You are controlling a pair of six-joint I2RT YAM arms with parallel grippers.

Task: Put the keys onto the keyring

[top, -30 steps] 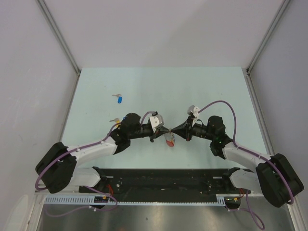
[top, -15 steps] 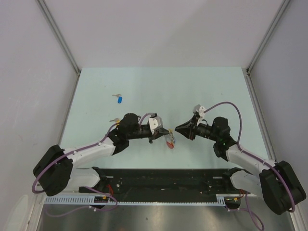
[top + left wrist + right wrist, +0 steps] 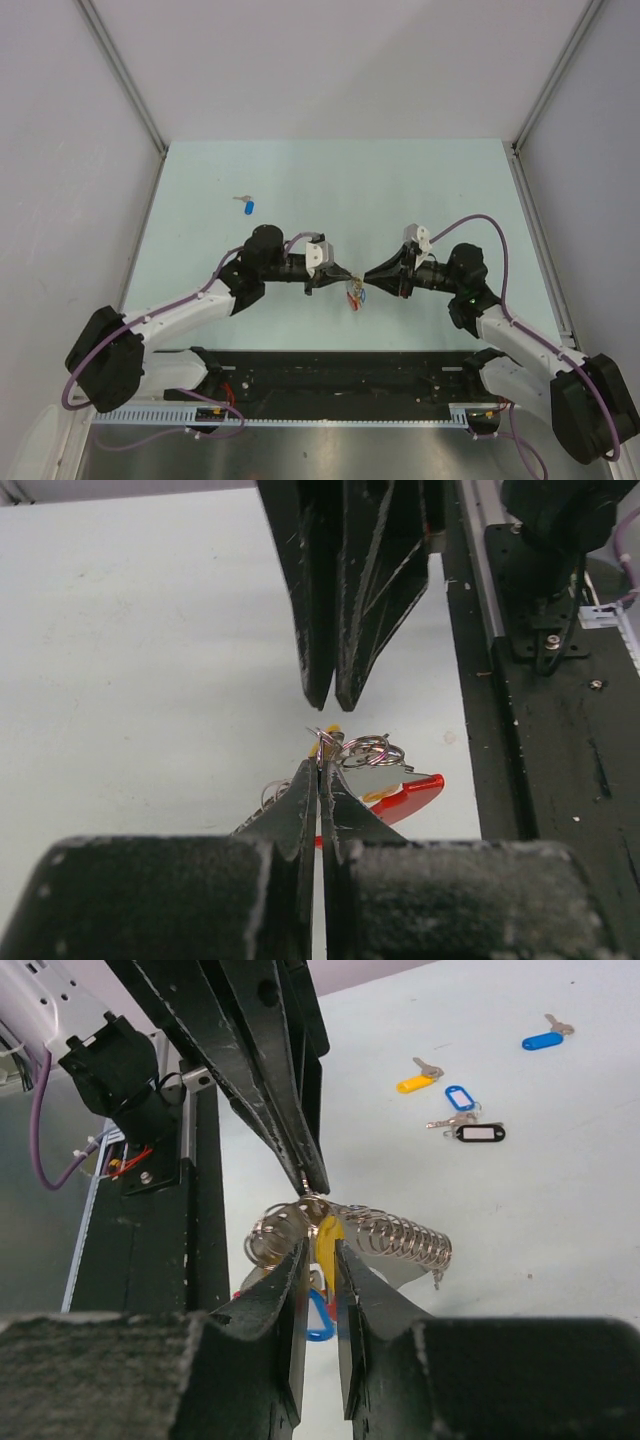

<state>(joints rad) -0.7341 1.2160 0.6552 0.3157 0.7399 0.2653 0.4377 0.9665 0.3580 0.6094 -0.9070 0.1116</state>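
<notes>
Overhead, only one blue key [image 3: 247, 206] shows, well left of the keyring [image 3: 353, 293]. The right wrist view shows four loose keys [image 3: 418, 1082] beyond it. The left gripper [image 3: 344, 276] is clamped on the keyring. The right gripper [image 3: 366, 279], jaws slightly apart, points at its yellow tag [image 3: 328, 1245].

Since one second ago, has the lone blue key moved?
No. The blue key lies at the same spot near the table's far left corner.

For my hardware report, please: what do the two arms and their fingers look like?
Both the left arm and right arm have white links, black joints, and a looping purple cable. The fingers are flat, black, tapering blades.
</notes>
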